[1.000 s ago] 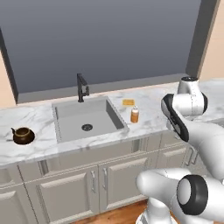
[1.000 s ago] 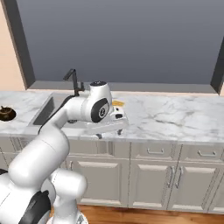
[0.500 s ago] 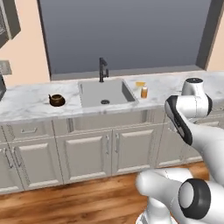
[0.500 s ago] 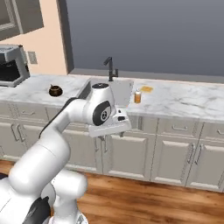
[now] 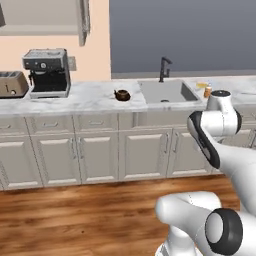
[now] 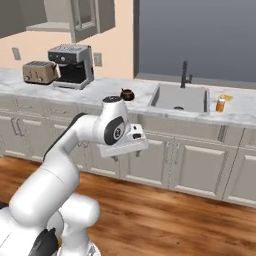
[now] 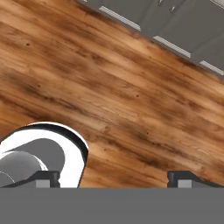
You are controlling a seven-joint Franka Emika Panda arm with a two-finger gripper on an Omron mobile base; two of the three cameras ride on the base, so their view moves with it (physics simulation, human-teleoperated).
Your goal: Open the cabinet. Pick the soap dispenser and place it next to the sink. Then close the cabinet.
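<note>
We see the soap dispenser (image 6: 220,104) standing upright on the counter (image 6: 100,87) just beside the right rim of the sink (image 6: 181,98), close to the counter's front edge, with a small yellow thing lying right behind it; from the left base view the same orange-brown bottle (image 5: 207,92) sits at the sink's (image 5: 167,92) right front corner. The dark faucet (image 5: 163,69) rises at the back rim of the basin. A small dark teapot (image 5: 121,94) sits on the marble just left of the sink, near the middle of the counter's depth. Further left a coffee machine (image 5: 47,73) stands toward the back edge, and a toaster (image 5: 12,84) beside it at the far left.

Up on the wall, above the coffee machine, the cabinet (image 6: 75,20) has a door swung out toward us, its pale inside on show behind it.

Our gripper (image 6: 124,154) hangs well in front of the low cabinet doors, below the counter's edge and pointing down, far apart from the bottle. In the hand view the two fingertips (image 7: 183,179) stand wide apart with nothing between them, over the wooden floor (image 7: 118,87), so we are spread and carrying nothing, and the toe-kick of the low cabinets runs across the upper right corner
</note>
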